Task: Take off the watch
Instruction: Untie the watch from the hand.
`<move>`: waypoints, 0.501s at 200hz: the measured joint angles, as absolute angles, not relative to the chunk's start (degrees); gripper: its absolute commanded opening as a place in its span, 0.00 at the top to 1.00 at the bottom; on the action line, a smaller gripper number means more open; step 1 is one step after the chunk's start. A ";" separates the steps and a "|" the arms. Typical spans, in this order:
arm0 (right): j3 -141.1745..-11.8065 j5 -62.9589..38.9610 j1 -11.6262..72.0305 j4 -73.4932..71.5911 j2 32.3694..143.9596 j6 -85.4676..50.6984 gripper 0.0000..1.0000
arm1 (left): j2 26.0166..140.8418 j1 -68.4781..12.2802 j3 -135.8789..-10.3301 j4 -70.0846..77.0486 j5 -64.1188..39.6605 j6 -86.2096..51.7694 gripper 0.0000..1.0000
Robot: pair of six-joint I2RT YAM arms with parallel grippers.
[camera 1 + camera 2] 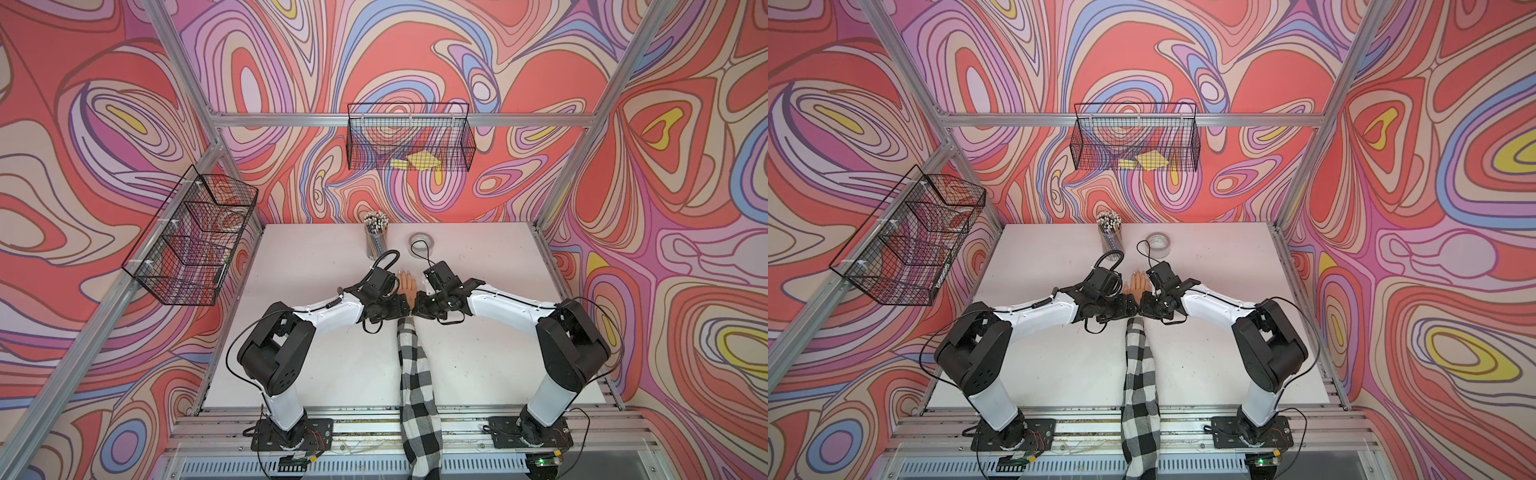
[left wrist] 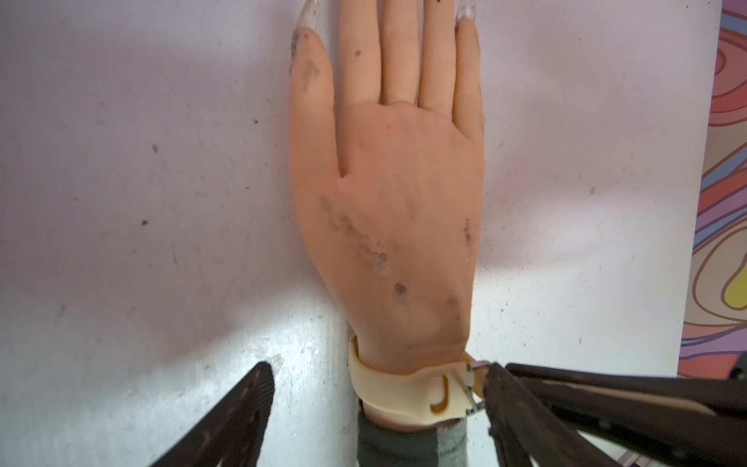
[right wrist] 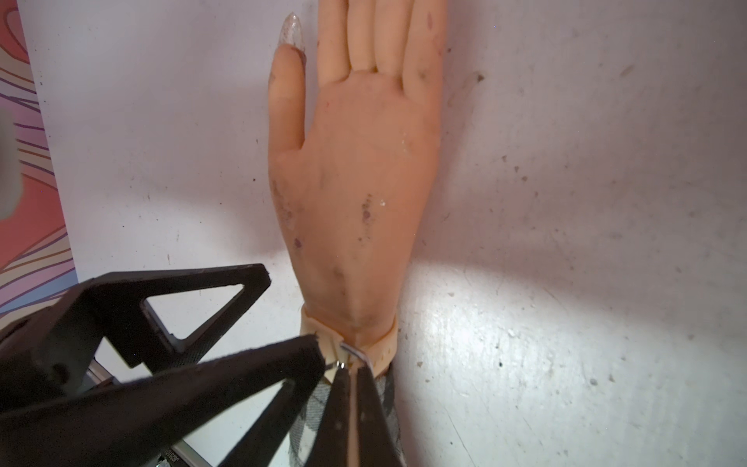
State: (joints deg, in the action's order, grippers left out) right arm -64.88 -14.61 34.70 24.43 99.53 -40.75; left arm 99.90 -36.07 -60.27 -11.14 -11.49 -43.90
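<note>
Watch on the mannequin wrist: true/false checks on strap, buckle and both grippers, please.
1. The watch is wrapped around the mannequin wrist. True.
2. The right gripper is open, clear of the strap. False: it is shut on the strap tail.
3. The left gripper is clamped shut. False: its jaws stand wide apart, one tip at the buckle.
4. No dial shows in either wrist view. True.
5. The tape roll touches the watch. False: it lies apart on the table, near the pencil cup.
</note>
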 measured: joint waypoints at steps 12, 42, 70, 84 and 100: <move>-64.88 -14.61 34.70 24.43 99.53 -40.75 1.00 | 99.90 -36.07 -60.27 -11.18 -11.29 -43.70 0.16; -64.88 -14.59 34.70 24.43 99.53 -40.75 1.00 | 99.90 -36.07 -60.25 -11.40 -10.85 -43.46 0.17; -64.88 -14.59 34.70 24.43 99.53 -40.75 1.00 | 99.90 -36.07 -60.23 -11.62 -10.46 -43.22 0.17; -64.88 -14.59 34.70 24.43 99.53 -40.75 1.00 | 99.90 -36.07 -60.23 -11.68 -10.44 -43.07 0.17; -64.88 -14.59 34.70 24.45 99.53 -40.75 1.00 | 99.90 -36.07 -60.23 -11.75 -10.41 -43.07 0.16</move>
State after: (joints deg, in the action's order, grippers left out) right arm -64.88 -14.59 34.70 24.45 99.53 -40.75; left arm 99.90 -36.07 -60.23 -11.75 -10.41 -43.07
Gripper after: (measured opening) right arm 0.048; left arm 0.834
